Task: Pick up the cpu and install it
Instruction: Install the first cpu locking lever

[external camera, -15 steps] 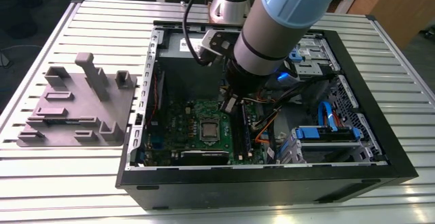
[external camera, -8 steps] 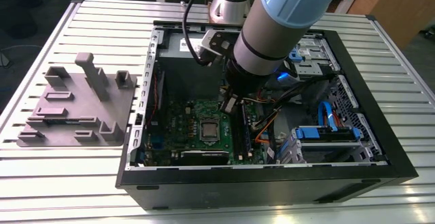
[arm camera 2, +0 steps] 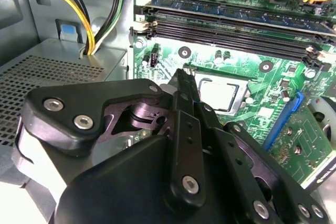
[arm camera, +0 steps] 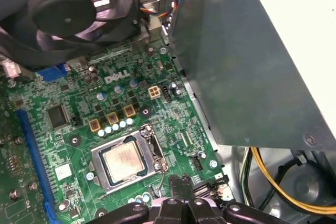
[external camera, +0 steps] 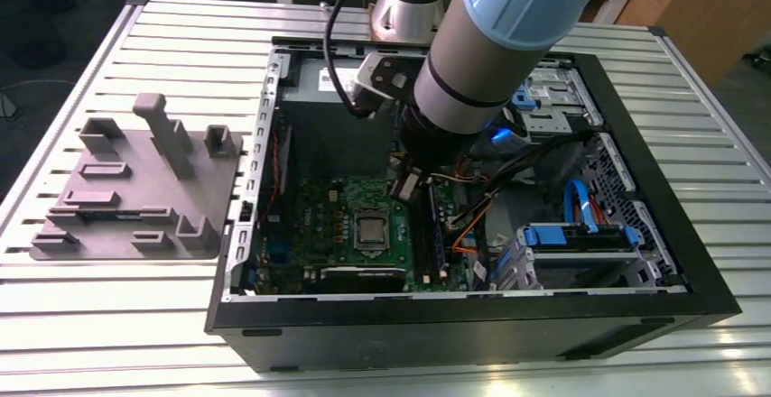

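Open computer case (external camera: 710,298) on a slatted table (external camera: 97,325), my arm (external camera: 482,45) reaching down into it. Green motherboard (external camera: 325,216) on the case floor; grey plastic plate (external camera: 121,198) well apart, toward the exterior view's left. The gripper (arm camera 2: 181,77) — fingers drawn together, nothing between them — hovers just beside the socket. The cpu (arm camera: 124,161) already lies flat in its socket frame, silvery top up; in the second wrist view it sits just beyond the fingertips (arm camera 2: 184,85). Being square, it offers no long axis to align with.
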